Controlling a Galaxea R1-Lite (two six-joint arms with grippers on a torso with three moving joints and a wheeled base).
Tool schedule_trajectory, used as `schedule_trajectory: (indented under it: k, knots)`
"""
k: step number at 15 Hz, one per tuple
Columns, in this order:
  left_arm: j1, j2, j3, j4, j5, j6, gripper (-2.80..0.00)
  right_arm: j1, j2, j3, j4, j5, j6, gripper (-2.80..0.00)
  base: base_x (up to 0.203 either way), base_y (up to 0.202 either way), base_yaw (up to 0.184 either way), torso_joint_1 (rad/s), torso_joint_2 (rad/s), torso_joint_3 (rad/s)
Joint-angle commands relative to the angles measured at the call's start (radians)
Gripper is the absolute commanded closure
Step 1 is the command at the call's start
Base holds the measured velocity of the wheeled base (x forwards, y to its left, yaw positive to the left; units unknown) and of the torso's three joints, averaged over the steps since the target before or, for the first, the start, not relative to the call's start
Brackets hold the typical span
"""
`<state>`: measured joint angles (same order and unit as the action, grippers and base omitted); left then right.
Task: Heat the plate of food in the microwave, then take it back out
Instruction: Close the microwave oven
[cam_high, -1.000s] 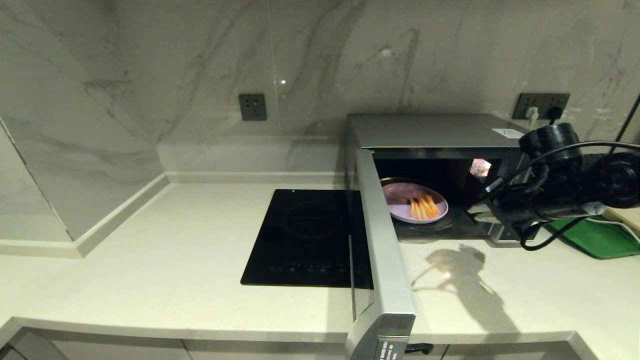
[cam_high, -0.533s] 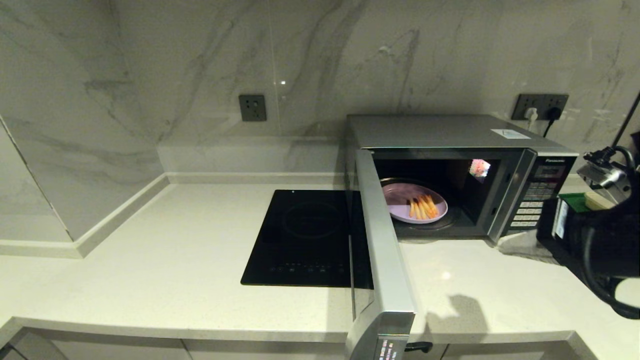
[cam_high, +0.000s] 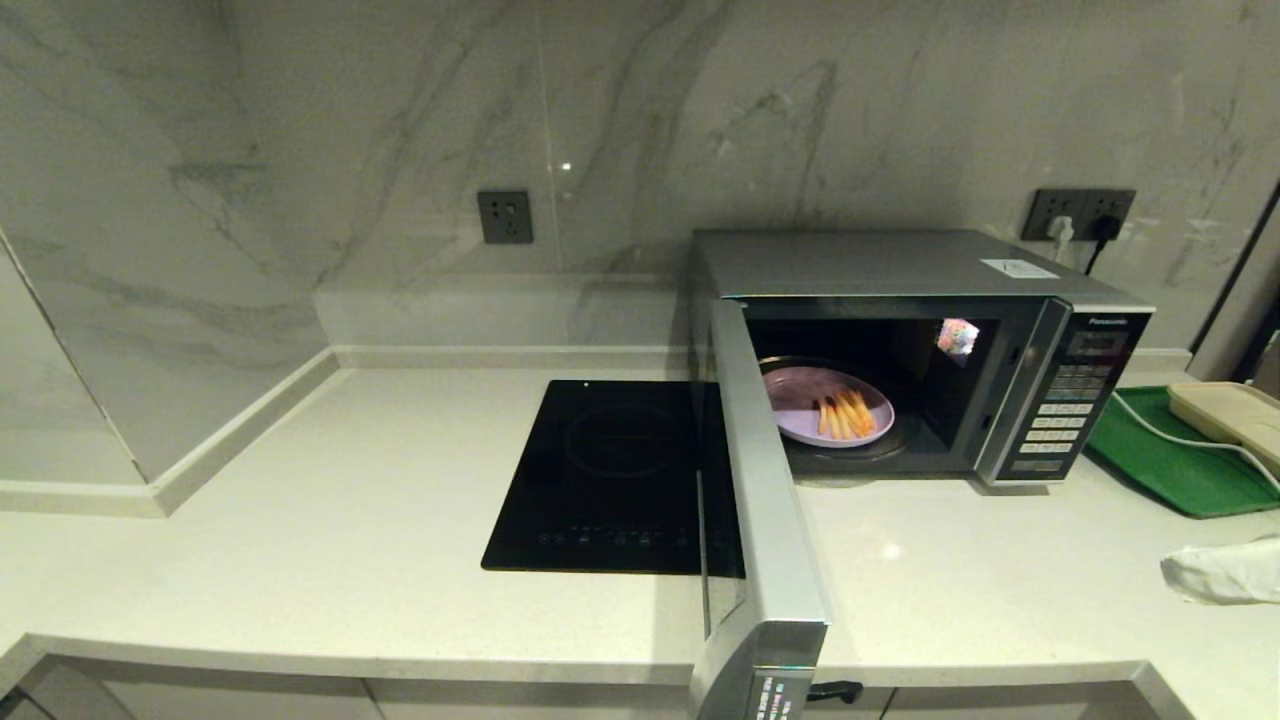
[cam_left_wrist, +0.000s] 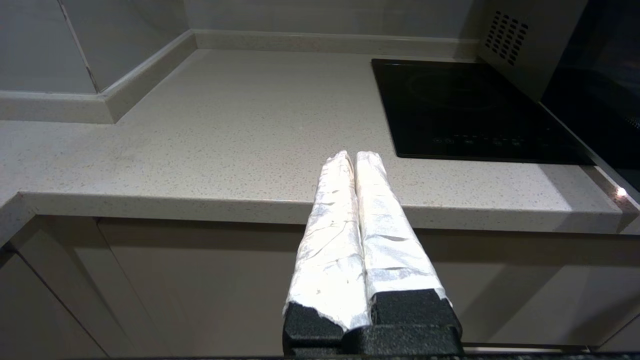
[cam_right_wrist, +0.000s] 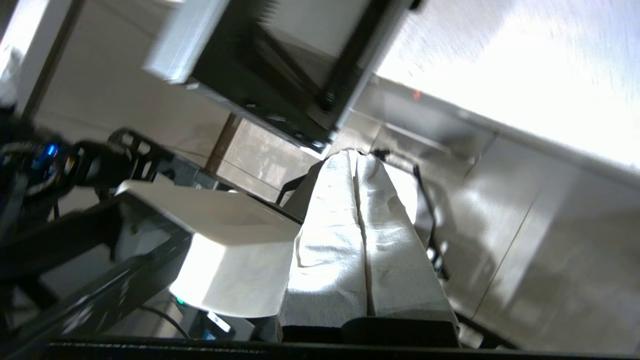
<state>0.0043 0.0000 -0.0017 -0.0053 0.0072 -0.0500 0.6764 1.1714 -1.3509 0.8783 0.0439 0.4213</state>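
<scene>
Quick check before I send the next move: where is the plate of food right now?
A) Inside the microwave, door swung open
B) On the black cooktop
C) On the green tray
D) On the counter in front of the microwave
A: the head view shows the plate of food sitting inside the microwave cavity, with the door swung wide open toward the camera.

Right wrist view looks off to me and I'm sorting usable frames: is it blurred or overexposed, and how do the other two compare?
Right wrist view: smeared by motion, countertop blown out white, only the shut right gripper crisp. Head view: sharp, a small glare spot on the counter by the microwave door. Left wrist view: sharp, evenly lit, left gripper shut.
</scene>
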Motion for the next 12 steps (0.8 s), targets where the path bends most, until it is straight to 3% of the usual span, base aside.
schedule_trajectory:
  k: [1, 4, 9, 12]
  knots:
    - [0.000, -0.002, 0.000, -0.001, 0.000, -0.001, 0.00, 0.043, 0.065, -0.077, 0.005, 0.000, -0.026, 0.00, 0.000, 0.000, 0.000, 0.000, 0.00, 0.000]
    - [0.000, 0.000, 0.000, -0.001, 0.000, -0.001, 0.00, 0.122, 0.183, -0.222, 0.004, -0.003, -0.044, 0.00, 0.000, 0.000, 0.000, 0.000, 0.00, 0.000]
    - [0.000, -0.001, 0.000, -0.001, 0.000, -0.001, 0.00, 0.308, 0.422, -0.408, 0.006, -0.083, -0.047, 0.00, 0.000, 0.000, 0.000, 0.000, 0.00, 0.000]
    - [0.000, -0.002, 0.000, -0.001, 0.000, -0.001, 0.00, 0.377, 0.519, -0.475, 0.006, -0.117, -0.047, 0.00, 0.000, 0.000, 0.000, 0.000, 0.00, 0.000]
